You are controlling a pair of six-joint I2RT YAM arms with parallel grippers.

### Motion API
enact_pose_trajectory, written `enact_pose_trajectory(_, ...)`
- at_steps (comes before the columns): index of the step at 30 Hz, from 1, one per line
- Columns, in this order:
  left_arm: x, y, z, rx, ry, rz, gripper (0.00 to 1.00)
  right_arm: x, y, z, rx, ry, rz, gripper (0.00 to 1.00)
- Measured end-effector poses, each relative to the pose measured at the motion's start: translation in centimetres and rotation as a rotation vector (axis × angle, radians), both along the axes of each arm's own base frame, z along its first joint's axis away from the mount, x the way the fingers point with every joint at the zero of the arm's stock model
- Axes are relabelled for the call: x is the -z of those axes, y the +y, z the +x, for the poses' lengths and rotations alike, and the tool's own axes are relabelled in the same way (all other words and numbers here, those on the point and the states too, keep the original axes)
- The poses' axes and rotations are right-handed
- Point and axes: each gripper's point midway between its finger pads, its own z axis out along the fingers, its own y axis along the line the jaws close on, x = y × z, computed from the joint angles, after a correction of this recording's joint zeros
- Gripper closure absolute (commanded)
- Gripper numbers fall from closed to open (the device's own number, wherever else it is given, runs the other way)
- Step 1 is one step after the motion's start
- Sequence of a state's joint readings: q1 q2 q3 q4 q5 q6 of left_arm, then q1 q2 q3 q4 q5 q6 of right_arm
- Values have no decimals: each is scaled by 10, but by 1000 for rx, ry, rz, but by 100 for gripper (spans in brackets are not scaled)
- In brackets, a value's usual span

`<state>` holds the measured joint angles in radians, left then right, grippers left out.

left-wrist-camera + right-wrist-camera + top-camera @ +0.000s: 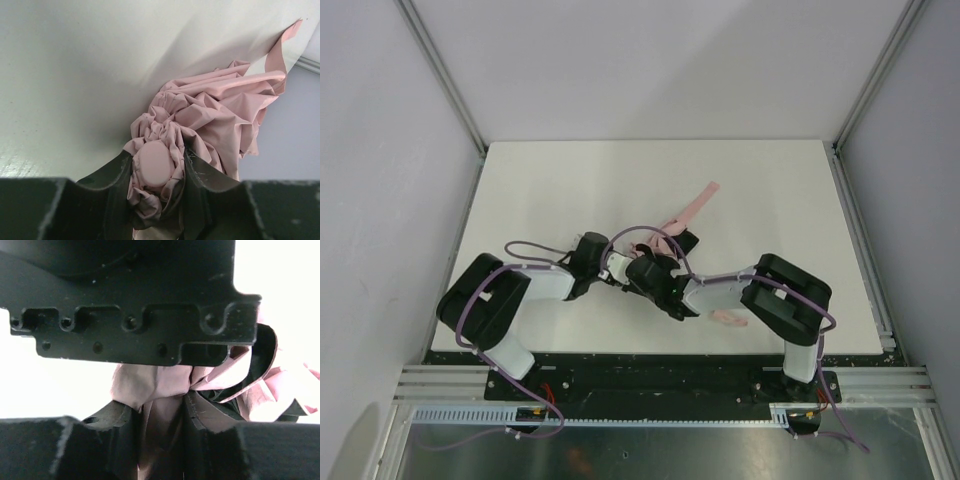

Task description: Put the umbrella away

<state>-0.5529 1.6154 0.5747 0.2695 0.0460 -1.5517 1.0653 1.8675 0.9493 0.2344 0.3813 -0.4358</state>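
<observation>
White tabletop (570, 180) carries everything. Nearest, the left gripper (157, 161) clamps the rounded end of the one pale pink fabric folding umbrella (210, 115). The right gripper (162, 412) pinches bunched cloth alongside. Beyond both finger pairs, loose canopy trails out. Gathering looks half done, and stowing remains.

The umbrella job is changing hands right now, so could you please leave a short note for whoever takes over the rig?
Left gripper: shut on the rounded pink end of the umbrella, with fabric bunched around it.
Right gripper: closed on a fold of the pink fabric, close beside the left one.
Where: the umbrella is held between both grippers at the middle of the table; a strip of fabric trails toward the far right.
Done: canopy collapsed and gathered.
Left: the fabric is loose and crumpled; tidy it, then put the umbrella away.
</observation>
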Motion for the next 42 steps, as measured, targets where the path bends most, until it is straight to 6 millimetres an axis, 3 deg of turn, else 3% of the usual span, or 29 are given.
enact_pose_trajectory(4, 0, 0, 0, 3, 11, 8, 97, 3, 1, -2, 8, 79, 41, 100)
enact_pose_trajectory(5, 0, 0, 1, 4, 10, 10, 88, 4, 1, -2, 7, 101, 52, 100)
enact_pose_trajectory(10, -3, 7, 3, 34, 0, 50, 21, 4, 3, -3, -6, 224, 140, 100)
enact_pose_trajectory(11, -5, 10, 3, 41, -2, 52, 11, 3, 2, -2, -5, 255, 169, 100)
enact_pose_trajectory(13, -18, 18, 8, 57, -44, 57, 3, 3, 2, 0, -5, 319, 226, 100)
enact_pose_trajectory(20, -49, 62, 26, 24, -153, 100, 1, 0, -4, 9, -11, 485, 368, 100)
enact_pose_trajectory(24, -73, 72, 22, 26, -239, 93, 1, -1, -7, 15, -32, 634, 487, 100)
enact_pose_trajectory(27, -75, 67, 11, 62, -266, 61, 1, -1, -7, 18, -56, 803, 593, 100)
enact_pose_trajectory(34, -45, 37, -24, 150, -178, -18, 0, 0, -6, 13, -117, 1103, 719, 100)
enact_pose_trajectory(42, -29, 14, -20, 134, -103, -94, 1, -1, -10, -4, -149, 1306, 740, 100)
